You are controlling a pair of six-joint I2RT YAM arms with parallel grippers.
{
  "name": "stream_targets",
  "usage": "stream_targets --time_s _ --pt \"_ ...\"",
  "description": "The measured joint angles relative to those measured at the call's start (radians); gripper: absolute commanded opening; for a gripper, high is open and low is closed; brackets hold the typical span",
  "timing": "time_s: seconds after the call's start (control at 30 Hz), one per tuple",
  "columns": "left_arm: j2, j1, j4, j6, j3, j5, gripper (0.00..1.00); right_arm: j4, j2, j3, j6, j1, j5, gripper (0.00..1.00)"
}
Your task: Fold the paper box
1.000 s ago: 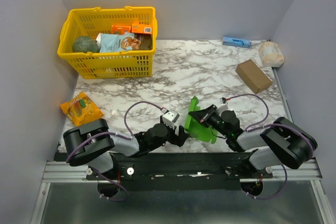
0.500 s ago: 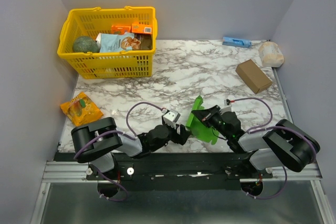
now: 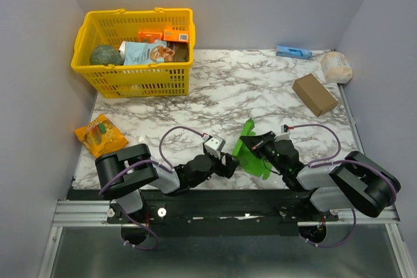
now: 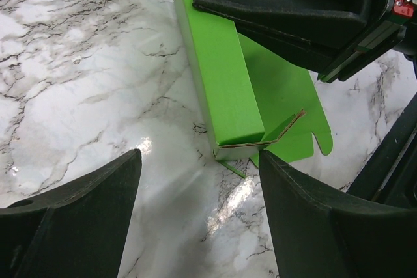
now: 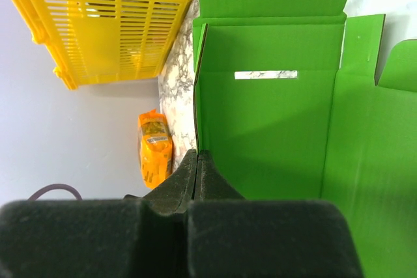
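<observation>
The paper box point(image 3: 255, 158) is bright green creased card, part folded, on the marble table near the front middle. My right gripper point(image 3: 251, 142) is shut on the upright edge of one wall of the paper box point(image 5: 273, 115); in the right wrist view its jaws point(image 5: 197, 155) pinch the thin card. My left gripper point(image 3: 229, 166) stands open just left of the box. In the left wrist view the box's near corner point(image 4: 225, 89) lies ahead of the gripper point(image 4: 199, 161), with only table between the fingers. The right gripper's black body point(image 4: 293, 4) hangs over the card.
A yellow basket point(image 3: 140, 79) with groceries stands at the back left. An orange packet point(image 3: 100, 133) lies at the left edge. At the back right are a brown cardboard box point(image 3: 315, 94), a white bundle point(image 3: 336, 66) and a blue item point(image 3: 292, 51).
My left gripper has slid right, closer to the box, and its jaws have narrowed slightly. The right gripper has shifted the held card a little to the right.
</observation>
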Motion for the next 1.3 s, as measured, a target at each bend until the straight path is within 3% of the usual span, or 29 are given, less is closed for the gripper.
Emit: stream_targets --time_s 0.67,1.13,1.3 --pt "0.047 -0.005 0.044 0.018 0.032 -0.021 0.75 -0.042 -0.034 0.0 0.013 0.019 0.051 0.0" --pt "0.065 -0.009 0.024 0.029 0.078 -0.058 0.56 -0.083 -0.062 0.0 0.021 0.032 0.074 0.0" --pt "0.065 -0.018 -0.061 0.04 0.124 -0.092 0.55 -0.137 -0.104 0.0 0.027 0.04 0.102 0.0"
